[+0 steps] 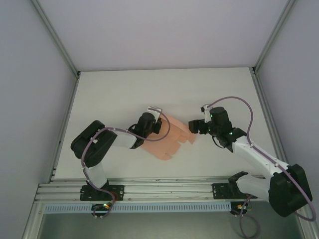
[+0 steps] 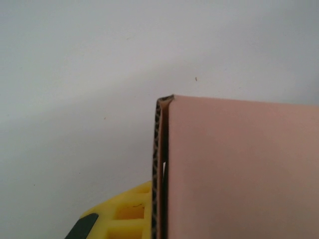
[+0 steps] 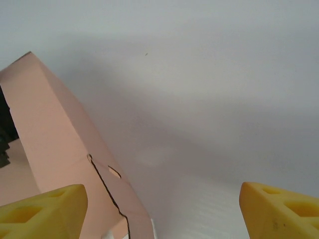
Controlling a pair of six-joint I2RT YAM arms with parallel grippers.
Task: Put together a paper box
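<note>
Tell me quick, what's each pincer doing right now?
Left pincer: closed, holding the edge of the paper box.
Right pincer: open, holding nothing.

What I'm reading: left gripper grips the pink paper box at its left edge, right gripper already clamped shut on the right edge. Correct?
No. The right gripper is open: the right wrist view shows its fingers spread wide, not clamped on the paper box. The left gripper does grip the left edge.

No legible text or markings
</note>
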